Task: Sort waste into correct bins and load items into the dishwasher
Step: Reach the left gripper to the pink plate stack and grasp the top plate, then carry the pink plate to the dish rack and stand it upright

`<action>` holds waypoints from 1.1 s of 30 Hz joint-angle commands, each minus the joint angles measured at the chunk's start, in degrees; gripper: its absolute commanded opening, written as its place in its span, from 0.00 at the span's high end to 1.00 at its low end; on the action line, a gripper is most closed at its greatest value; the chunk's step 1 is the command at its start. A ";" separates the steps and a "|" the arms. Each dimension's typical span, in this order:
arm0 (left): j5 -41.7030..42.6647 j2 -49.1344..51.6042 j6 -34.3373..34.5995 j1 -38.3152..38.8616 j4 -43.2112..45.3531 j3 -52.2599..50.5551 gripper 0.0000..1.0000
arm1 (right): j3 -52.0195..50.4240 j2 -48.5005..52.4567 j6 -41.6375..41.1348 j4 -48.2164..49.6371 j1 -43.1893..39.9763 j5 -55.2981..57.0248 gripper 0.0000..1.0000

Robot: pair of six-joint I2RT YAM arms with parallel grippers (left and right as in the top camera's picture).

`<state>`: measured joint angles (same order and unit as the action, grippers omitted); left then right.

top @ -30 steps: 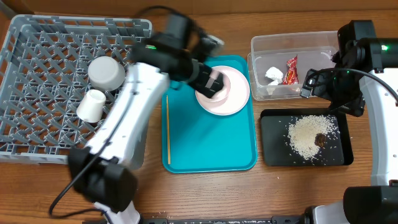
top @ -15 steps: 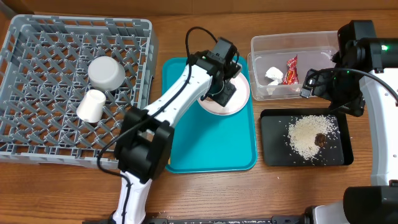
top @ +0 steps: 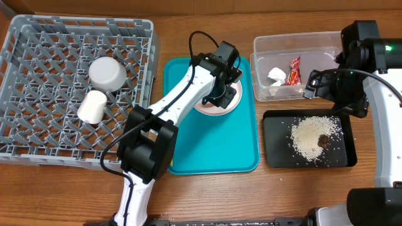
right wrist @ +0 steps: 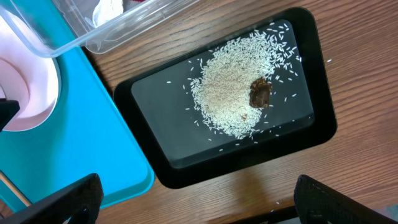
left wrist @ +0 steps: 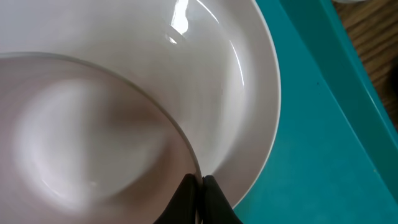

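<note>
When the bench was inspected, these findings were entered.

Left gripper [left wrist: 198, 184]: jaws were closed tight on the rim of the small plate [left wrist: 93, 137]; nothing else was in its hold.
Small plate: sat stacked on the large plate [left wrist: 242, 81]; whether it was lifted clear could not be told.
Large plate: lay on the teal tray [top: 213, 150], toward the middle of that tray's far end.
Teal tray: stood mid-bench, between the dish rack [top: 38, 125] and the two bins.
Right gripper [right wrist: 196, 186]: fingers were spread wide, empty, hanging over the black tray [top: 276, 157].
Black tray: lay near the bench's right edge, on the near side of the clear tub [top: 295, 41].
Rice [top: 311, 135]: was heaped mid-tray, with stray grains around it.
Brown lump [top: 323, 141]: rested on the heap's right side.
Clear tub: held the red wrapper [top: 294, 70] with the paper scrap [top: 276, 75] just beside it.
Dish rack: occupied the bench's far left corner.
Bowl [top: 108, 73]: sat in the rack.
Cup [top: 93, 107]: lay on its side just beside the bowl.
Wooden stick [right wrist: 13, 186]: only a short length showed, on the teal tray.
</note>
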<state>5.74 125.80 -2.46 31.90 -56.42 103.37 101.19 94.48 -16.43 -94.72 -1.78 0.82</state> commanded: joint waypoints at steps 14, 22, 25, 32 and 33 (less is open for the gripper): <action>9.92 -10.99 0.72 -13.46 -12.17 22.53 0.96 | 0.11 -0.46 0.37 -0.04 -0.13 -0.04 0.00; 42.77 -10.32 -8.13 -32.26 -12.87 21.68 0.96 | 0.11 -0.46 0.37 0.07 -0.13 -0.04 0.00; 52.09 -8.15 -9.42 -38.03 -12.83 21.59 0.96 | 0.11 -0.46 0.37 0.07 -0.13 -0.04 0.00; 66.86 -0.15 -9.40 -46.12 -12.74 21.59 0.96 | 0.11 -0.46 0.37 0.07 -0.13 -0.04 0.00; 68.65 1.05 -9.40 -46.64 -12.57 21.59 0.96 | 0.11 -0.46 0.37 0.07 -0.13 -0.04 0.00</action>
<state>62.85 123.46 -10.13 -13.67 -69.08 125.27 101.19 94.48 -16.47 -94.72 -1.78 0.82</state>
